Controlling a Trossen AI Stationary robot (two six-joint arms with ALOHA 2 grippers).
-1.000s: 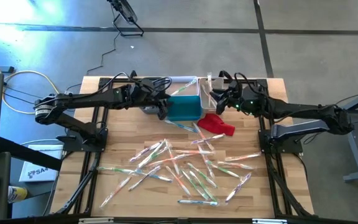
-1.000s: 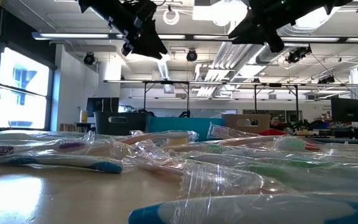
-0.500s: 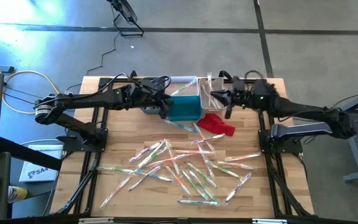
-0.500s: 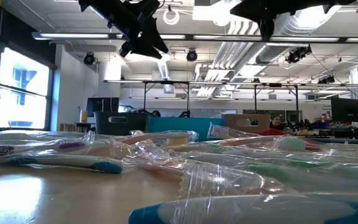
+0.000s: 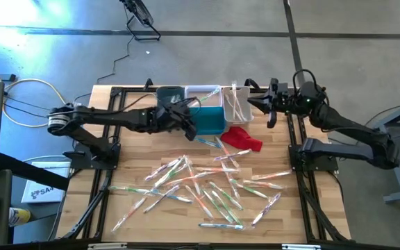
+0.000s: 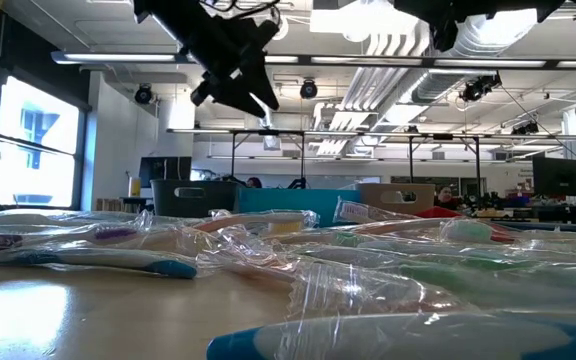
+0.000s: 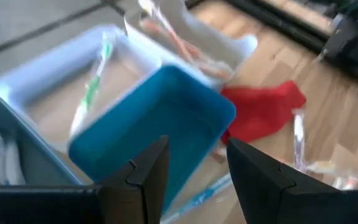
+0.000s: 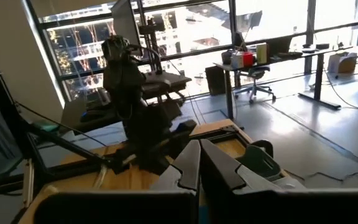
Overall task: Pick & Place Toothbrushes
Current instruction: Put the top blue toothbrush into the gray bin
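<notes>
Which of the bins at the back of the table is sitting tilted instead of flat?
The teal bin. It leans at an angle across the others, while the white bin beside it lies flat.

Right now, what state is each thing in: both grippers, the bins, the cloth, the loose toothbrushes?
left gripper: open, empty, over the teal bin
right gripper: shut, empty, raised beside the grey bin
white bin: holds toothbrushes
red cloth: crumpled on the table
toothbrushes: wrapped, scattered flat

Only a white box [image 5: 39, 192] on the floor left of the table shows dark print, too small to read.
</notes>
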